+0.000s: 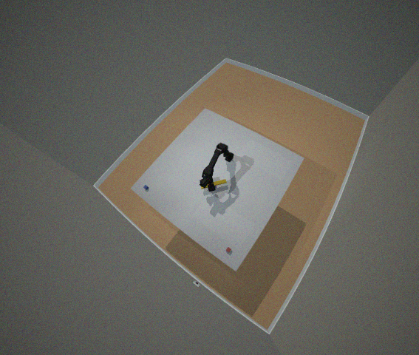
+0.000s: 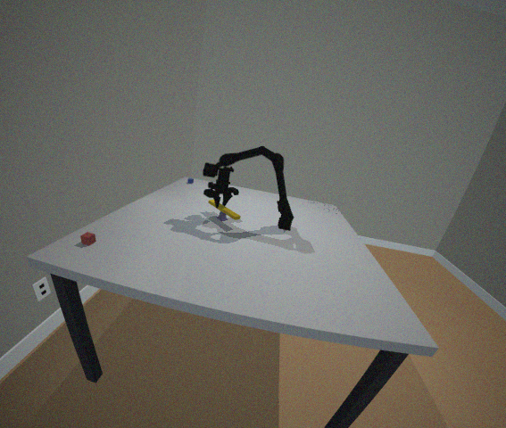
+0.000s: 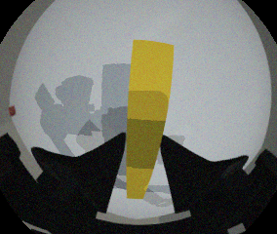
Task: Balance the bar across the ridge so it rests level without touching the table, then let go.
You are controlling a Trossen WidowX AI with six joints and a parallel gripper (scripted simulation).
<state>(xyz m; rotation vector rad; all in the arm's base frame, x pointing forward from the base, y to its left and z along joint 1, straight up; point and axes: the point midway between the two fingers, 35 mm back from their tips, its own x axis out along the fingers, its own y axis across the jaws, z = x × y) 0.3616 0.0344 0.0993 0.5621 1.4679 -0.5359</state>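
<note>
The yellow bar (image 1: 221, 183) (image 2: 232, 214) (image 3: 150, 68) lies across the small purple ridge (image 2: 221, 217). Its shadow is separate from it on the table, and both ends look clear of the top. It looks about level, though a slight tilt is hard to judge. My gripper (image 2: 220, 205) (image 3: 142, 138) points down over the bar's middle. Its fingers are open, one on each side of the bar and very close to its sides. The bar hides most of the ridge in the wrist view, and the arm covers part of the bar in the top view.
A red cube (image 1: 228, 249) (image 2: 87, 238) (image 3: 12, 111) sits near one corner of the white table (image 1: 186, 152) (image 2: 267, 281). A blue cube (image 1: 145, 187) (image 2: 190, 181) sits near another corner. The arm's base stands on the table beyond one end of the bar.
</note>
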